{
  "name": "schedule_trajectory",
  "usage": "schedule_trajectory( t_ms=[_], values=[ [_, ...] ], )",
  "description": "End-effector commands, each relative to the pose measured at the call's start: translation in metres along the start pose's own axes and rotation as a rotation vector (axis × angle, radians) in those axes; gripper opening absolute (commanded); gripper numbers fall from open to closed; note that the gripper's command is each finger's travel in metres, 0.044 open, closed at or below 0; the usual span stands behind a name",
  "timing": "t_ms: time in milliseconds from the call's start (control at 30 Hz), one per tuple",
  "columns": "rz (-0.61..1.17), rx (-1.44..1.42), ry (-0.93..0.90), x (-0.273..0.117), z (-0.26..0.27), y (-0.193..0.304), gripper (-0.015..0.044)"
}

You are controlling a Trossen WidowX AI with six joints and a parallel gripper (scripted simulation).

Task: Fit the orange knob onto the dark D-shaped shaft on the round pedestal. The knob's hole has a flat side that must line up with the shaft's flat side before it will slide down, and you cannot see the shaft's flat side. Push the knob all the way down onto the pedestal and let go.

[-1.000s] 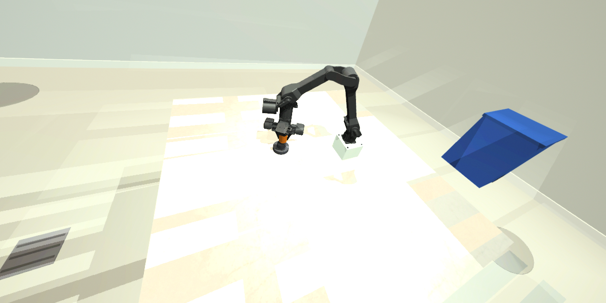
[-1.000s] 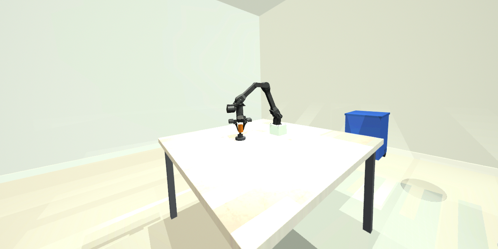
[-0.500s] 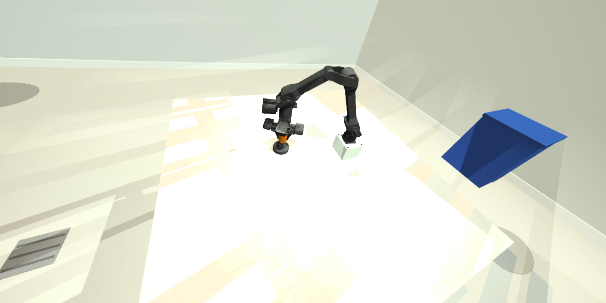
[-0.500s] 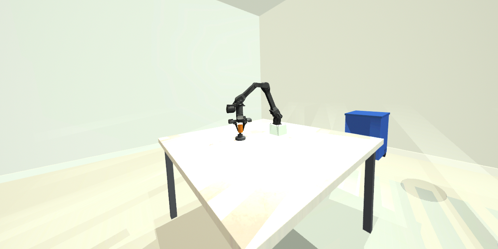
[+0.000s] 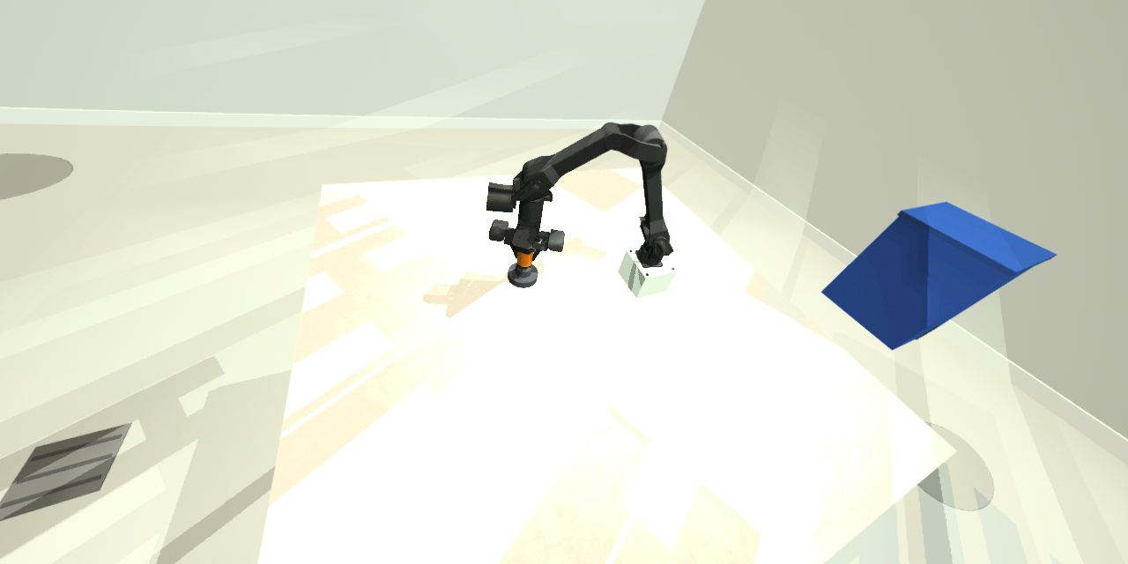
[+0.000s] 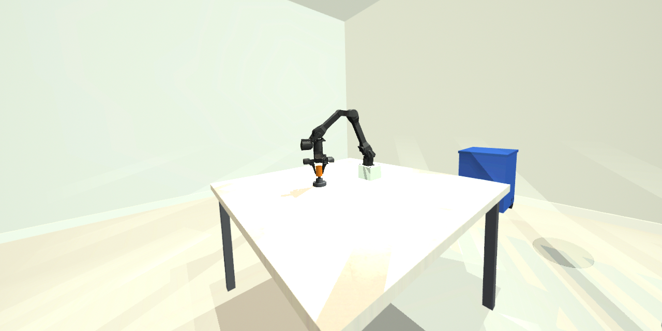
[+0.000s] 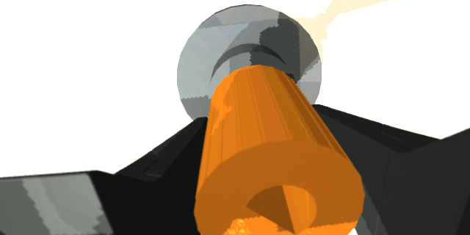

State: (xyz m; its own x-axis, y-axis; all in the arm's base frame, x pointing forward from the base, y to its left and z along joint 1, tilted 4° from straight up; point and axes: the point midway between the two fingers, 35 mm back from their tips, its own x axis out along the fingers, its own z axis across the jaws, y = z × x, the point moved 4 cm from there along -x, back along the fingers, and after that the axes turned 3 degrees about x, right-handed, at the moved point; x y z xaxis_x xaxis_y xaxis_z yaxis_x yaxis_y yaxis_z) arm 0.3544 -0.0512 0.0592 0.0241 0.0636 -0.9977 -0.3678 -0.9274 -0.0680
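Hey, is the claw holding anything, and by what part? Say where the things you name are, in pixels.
The claw (image 5: 525, 256) (image 6: 318, 171) (image 7: 258, 121) grips the orange knob (image 5: 524, 260) (image 6: 318, 171) (image 7: 264, 117) by its sides, one finger on each.

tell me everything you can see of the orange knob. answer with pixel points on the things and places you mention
The orange knob (image 5: 524, 259) (image 6: 318, 170) (image 7: 264, 110) is a plain, plastic-looking cylinder with faceted sides and a flat-sided hole in its end face. It stands roughly upright above the round pedestal (image 5: 522, 277) (image 6: 319, 184) (image 7: 198, 55), not down on it, clamped between the gripper's (image 5: 524, 256) (image 6: 318, 172) (image 7: 262, 128) fingers.
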Motion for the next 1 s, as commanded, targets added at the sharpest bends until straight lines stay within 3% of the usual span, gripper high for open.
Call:
schedule_trajectory(
  t_ms=[0, 300, 533, 967],
  values=[
    [-0.003, -0.007, 0.004, 0.0002, -0.0005, -0.0004, 0.0000],
    [-0.003, -0.016, 0.004, -0.0052, 0.0016, 0.0002, 0.0000],
    [-0.003, -0.216, 0.004, -0.0062, 0.0037, 0.0006, 0.0000],
    [-0.003, -0.216, 0.004, -0.0029, -0.0001, -0.0003, 0.0000]
  ],
)
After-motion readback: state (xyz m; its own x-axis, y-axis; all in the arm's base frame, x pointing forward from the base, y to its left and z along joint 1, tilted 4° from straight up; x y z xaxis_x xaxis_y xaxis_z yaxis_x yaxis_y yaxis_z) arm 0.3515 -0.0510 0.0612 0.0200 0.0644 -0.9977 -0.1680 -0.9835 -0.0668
